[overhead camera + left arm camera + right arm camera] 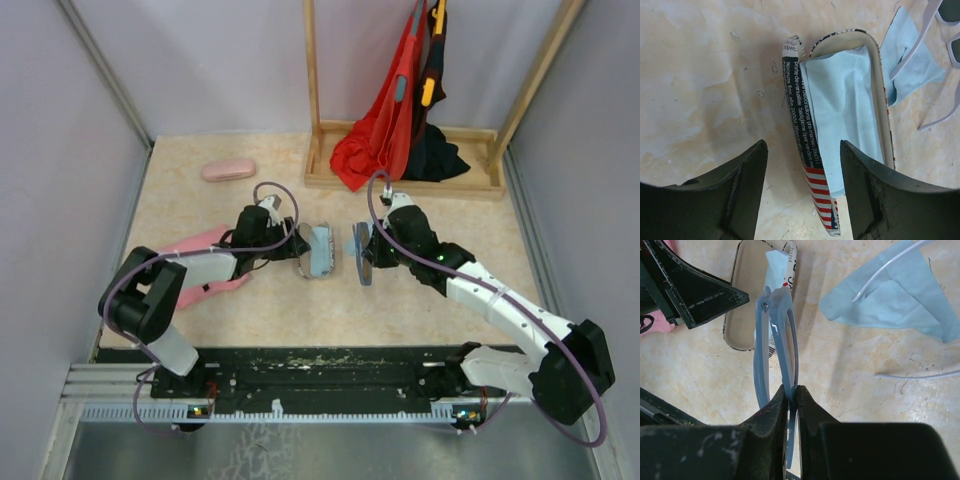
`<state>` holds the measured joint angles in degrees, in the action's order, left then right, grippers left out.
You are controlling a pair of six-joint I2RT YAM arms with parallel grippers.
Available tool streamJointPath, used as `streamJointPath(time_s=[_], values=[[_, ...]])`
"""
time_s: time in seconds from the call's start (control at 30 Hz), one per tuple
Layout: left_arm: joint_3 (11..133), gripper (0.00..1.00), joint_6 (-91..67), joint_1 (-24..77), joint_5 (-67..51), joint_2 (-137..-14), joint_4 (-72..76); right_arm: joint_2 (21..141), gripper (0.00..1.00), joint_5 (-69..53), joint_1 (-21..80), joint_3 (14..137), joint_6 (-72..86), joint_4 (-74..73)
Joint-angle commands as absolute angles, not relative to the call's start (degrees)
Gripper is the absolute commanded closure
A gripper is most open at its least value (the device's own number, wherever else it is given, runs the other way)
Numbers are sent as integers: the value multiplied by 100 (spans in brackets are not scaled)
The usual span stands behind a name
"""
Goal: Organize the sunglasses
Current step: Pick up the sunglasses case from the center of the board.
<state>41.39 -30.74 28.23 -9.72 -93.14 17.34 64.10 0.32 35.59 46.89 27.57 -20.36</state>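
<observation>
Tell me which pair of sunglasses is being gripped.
The grey-framed pair, pinched in the right gripper; the white pair lies loose on the table.

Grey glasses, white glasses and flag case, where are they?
Grey glasses [761, 355]: right wrist view, on the frame.
White glasses [914, 40]: left wrist view, on one temple.
Flag case [818, 192]: left wrist view, on its striped side.

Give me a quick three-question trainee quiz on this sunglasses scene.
1. True or false: the right gripper holds the grey glasses.
2. What lies inside the open flag case? A) a phone B) a blue cloth C) nothing
3. Fill in: the left gripper is ___ (open or shut).
Key: 1 true; 2 B; 3 open.
</observation>
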Motion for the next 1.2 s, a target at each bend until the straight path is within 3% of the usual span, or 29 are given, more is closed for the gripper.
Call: streamJointPath(time_s=[0.0, 0.6, 1.17], values=[[4279, 35, -3173, 2797, -1282, -9524, 2024, 6222, 100, 15, 3500, 4957, 2641, -1921], [4229, 60, -3314, 2804, -1618, -9637, 2394, 5801, 100, 278, 3498, 4662, 2700, -2157], [4151, 68, -2972, 2806, -950, -8579, 1358, 5629, 100, 213, 3499, 4551, 2733, -2064]])
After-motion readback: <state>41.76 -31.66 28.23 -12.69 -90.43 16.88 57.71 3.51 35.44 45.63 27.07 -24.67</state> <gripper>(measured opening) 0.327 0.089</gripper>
